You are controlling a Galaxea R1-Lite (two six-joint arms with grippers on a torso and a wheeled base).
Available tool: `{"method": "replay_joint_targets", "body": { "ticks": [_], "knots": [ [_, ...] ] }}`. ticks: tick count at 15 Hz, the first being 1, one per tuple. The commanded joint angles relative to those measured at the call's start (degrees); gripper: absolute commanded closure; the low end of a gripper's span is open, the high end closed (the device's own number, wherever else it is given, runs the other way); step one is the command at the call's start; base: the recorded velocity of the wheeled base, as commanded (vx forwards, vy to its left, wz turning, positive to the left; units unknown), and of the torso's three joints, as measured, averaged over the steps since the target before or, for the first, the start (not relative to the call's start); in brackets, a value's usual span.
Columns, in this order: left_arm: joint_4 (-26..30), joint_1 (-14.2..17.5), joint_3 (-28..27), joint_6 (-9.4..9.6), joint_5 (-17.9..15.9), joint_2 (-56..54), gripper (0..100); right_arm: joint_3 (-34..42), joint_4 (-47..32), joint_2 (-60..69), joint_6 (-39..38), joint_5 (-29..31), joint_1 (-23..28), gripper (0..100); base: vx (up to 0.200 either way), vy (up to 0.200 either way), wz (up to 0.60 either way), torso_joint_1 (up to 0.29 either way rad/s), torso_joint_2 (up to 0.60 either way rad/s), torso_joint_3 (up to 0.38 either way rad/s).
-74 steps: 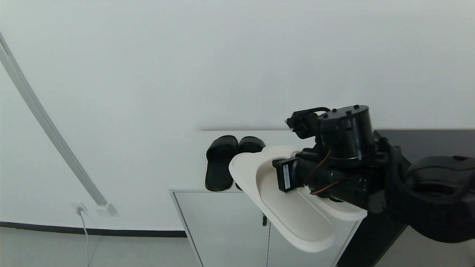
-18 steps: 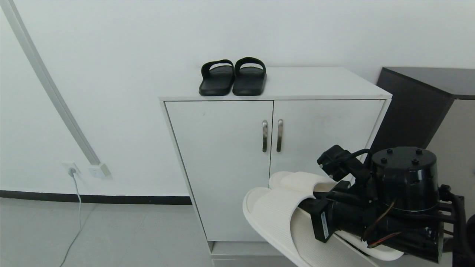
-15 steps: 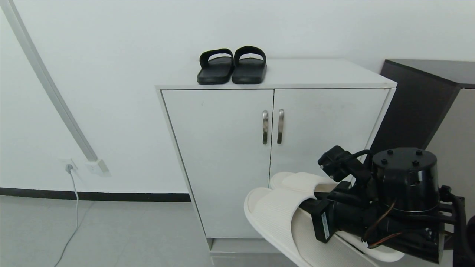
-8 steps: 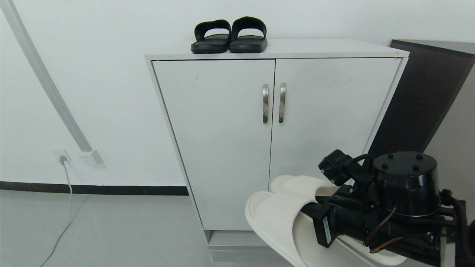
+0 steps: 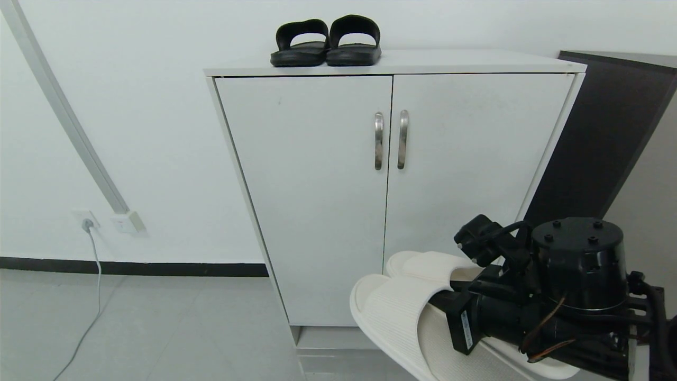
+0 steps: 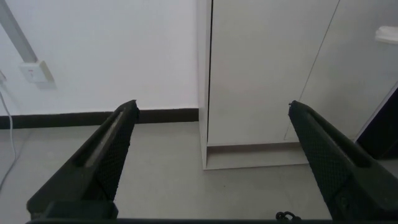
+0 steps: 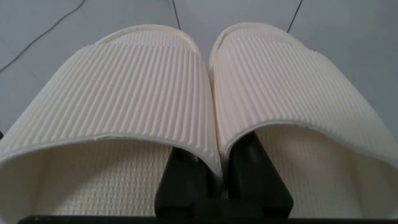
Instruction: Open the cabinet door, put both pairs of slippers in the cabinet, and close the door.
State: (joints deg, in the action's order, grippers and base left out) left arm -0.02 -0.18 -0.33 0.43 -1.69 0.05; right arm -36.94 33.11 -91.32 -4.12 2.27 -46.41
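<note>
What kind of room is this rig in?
Probably an indoor test room staged as an entryway: white two-door cabinet against a bare wall, black slippers on top, wall socket above a grey tiled floor.

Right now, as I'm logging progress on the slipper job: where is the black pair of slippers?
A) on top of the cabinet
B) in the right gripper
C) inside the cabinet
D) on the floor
A: the black slippers sit side by side on top of the cabinet, while the right gripper holds the white slippers.
</note>
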Motion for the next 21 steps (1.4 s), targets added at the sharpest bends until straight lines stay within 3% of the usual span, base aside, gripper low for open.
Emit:
{"method": "replay_joint_targets", "body": {
  "ticks": [1, 2, 3, 4, 5, 7, 9, 11, 14, 16, 19, 21],
  "knots": [
    [0.2, -0.34, -8.72, -2.45, -0.33, 4.17, 0, 0.2, 0.46, 0.09, 0.08, 0.02, 0.0, 100, 0.0, 0.0, 0.0, 0.0, 0.0, 0.0],
    [0.55, -0.34, -13.12, -5.52, -0.41, 7.42, 0, 0.46, 1.08, 0.0, -0.01, 0.02, 0.0, 100, 0.0, 0.0, 0.0, 0.0, 0.0, 0.0],
    [0.73, -0.61, -16.81, -6.84, -1.73, 12.34, 0, 0.55, 1.87, -0.17, 0.08, 0.02, 0.0, 100, 0.0, 0.0, 0.0, 0.0, 0.0, 0.0],
    [0.46, -1.05, -18.48, -5.61, -4.11, 17.09, 0, 0.9, 2.84, -0.26, 0.08, 0.11, -0.08, 100, 0.0, 0.0, 0.0, 0.0, 0.0, 0.0],
    [-0.06, -1.14, -20.15, -2.54, -8.59, 23.77, 0, 1.69, 3.8, -0.26, 0.17, 0.11, -0.17, 100, 0.0, 0.0, 0.0, 0.0, 0.0, 0.0],
    [-4.19, -1.14, -21.47, -1.39, -12.81, 31.33, 0, 2.13, 4.6, -0.09, 0.17, 0.19, -0.17, 100, 0.0, 0.0, 0.0, 0.0, 0.0, 0.0],
    [-13.77, -1.14, -21.47, -0.16, -21.51, 41.08, 0, 2.57, 4.68, -0.26, 1.13, 0.11, -0.17, 100, 0.0, 0.0, 0.0, 0.0, 0.0, 0.0],
    [-20.19, -1.93, -21.82, 0.45, -26.78, 48.47, 0, 2.48, 4.68, -0.44, 1.22, 0.11, -0.26, 100, 0.0, 0.0, 0.0, 0.0, 0.0, 0.0],
    [-25.02, -9.66, -24.72, 0.45, -27.22, 57.34, 0, 2.57, 4.68, -0.44, 1.22, 0.28, -1.05, 100, 0.0, 0.0, 0.0, 0.0, 0.0, 0.0],
    [-26.96, -19.15, -29.73, 0.45, -26.52, 65.17, 0, 2.66, 4.68, -0.35, 1.13, 0.37, -1.32, 100, 0.0, 0.0, 0.0, 0.0, 0.0, 0.0],
    [-28.89, -26.98, -36.85, 0.36, -23.79, 73.34, 0, 3.1, 4.68, -0.44, 1.13, 0.37, -1.23, 100, 0.0, 0.0, 0.0, 0.0, 0.0, 0.0],
    [-31.53, -30.4, -40.63, -0.78, -23.88, 78.44, 0, 3.28, 4.68, -0.7, 1.13, 0.28, -1.14, 100, 0.0, 0.0, 0.0, 0.0, 0.0, 0.0]
  ]
}}
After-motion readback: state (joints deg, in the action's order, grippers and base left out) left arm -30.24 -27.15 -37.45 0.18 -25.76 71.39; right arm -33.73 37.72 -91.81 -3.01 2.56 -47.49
